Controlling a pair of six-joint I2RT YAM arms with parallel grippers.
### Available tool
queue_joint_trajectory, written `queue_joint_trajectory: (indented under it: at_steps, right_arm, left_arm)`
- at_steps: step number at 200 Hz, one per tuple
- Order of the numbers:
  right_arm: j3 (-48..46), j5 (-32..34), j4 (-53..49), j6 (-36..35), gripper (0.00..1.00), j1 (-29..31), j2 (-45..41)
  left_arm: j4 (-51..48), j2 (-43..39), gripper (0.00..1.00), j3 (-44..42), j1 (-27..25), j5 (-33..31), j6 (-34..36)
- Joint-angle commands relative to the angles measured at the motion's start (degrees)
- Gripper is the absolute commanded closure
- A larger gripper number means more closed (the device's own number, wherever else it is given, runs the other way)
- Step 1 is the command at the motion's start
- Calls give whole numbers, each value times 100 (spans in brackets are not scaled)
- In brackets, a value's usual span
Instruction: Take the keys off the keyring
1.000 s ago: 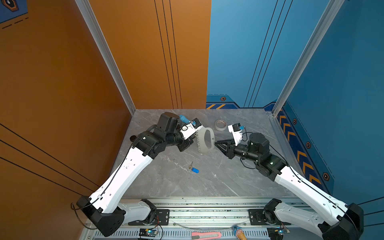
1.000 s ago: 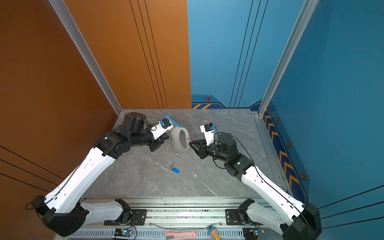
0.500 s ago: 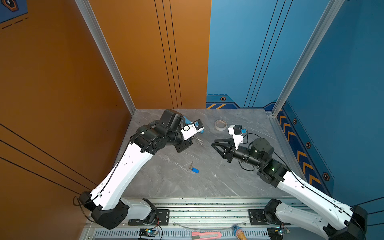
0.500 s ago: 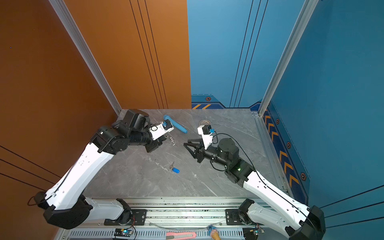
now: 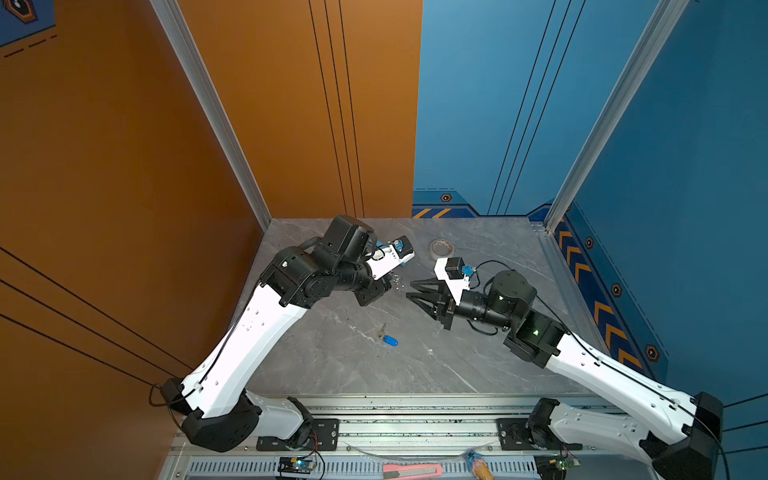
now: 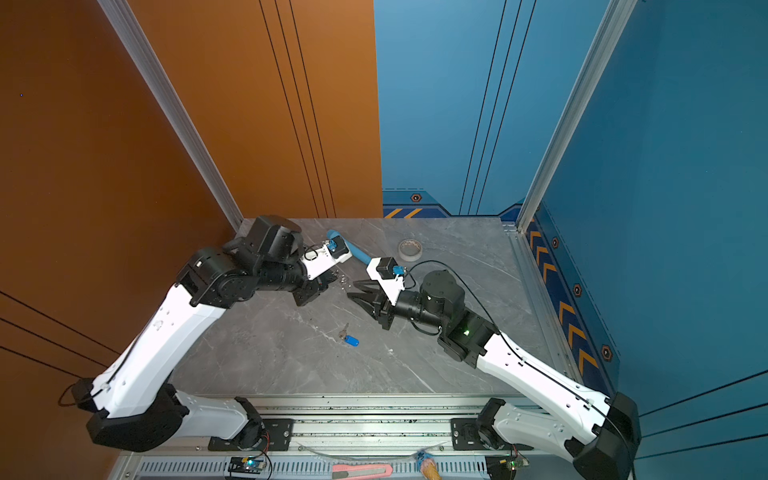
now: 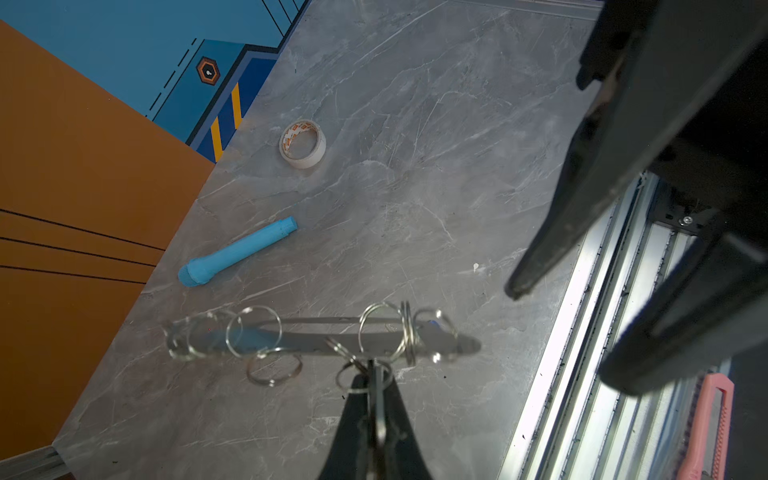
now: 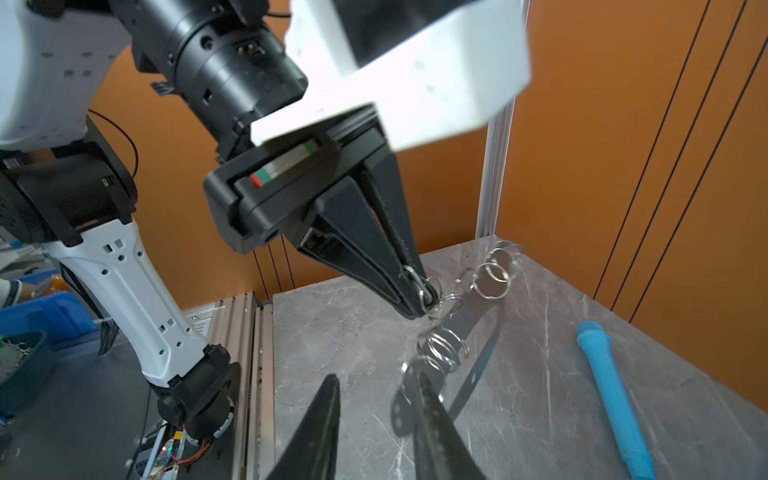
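Observation:
My left gripper is shut on a small wire ring of the keyring, a flat metal plate seen edge-on high above the table, with several wire rings along it. The same grip and the keyring show in the right wrist view. My right gripper is open, one finger right beside the plate's near end. In both top views the two grippers nearly meet. One of the keys, with a blue tag, lies loose on the table nearer the front.
A blue plastic tube lies behind the grippers, with a tape roll to its right. A pink utility knife rests on the rail in front of the grey marble table. Walls close off the left, back and right.
The left gripper has slightly raised the keyring, which has swung from broadside to edge-on high above the table. The right gripper has moved left towards it, its jaws widening slightly.

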Motion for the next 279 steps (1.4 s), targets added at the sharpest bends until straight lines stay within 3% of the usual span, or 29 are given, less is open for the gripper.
queue_joint_trajectory:
  at_steps: [1, 39, 61, 152, 214, 279]
  right_arm:
    - [271, 241, -338, -551, 70, 164, -78]
    - [284, 285, -194, -630, 76, 411, 246]
    - [197, 447, -11, -638, 75, 328, 294]
    - [328, -44, 300, -487, 69, -4, 597]
    - [401, -350, 231, -456, 73, -77, 731]
    - [327, -537, 52, -396, 70, -200, 393]
  left_arm:
    - [-260, 45, 100, 208, -95, -115, -235]
    - [-389, 146, 100, 403, -151, -123, -321]
    - [-441, 118, 100, 446, -217, -193, -178]
    - [-434, 27, 100, 459, -319, -184, 218]
    - [-403, -130, 100, 363, -376, -190, 566]
    - [-401, -301, 100, 250, -406, -317, 890]
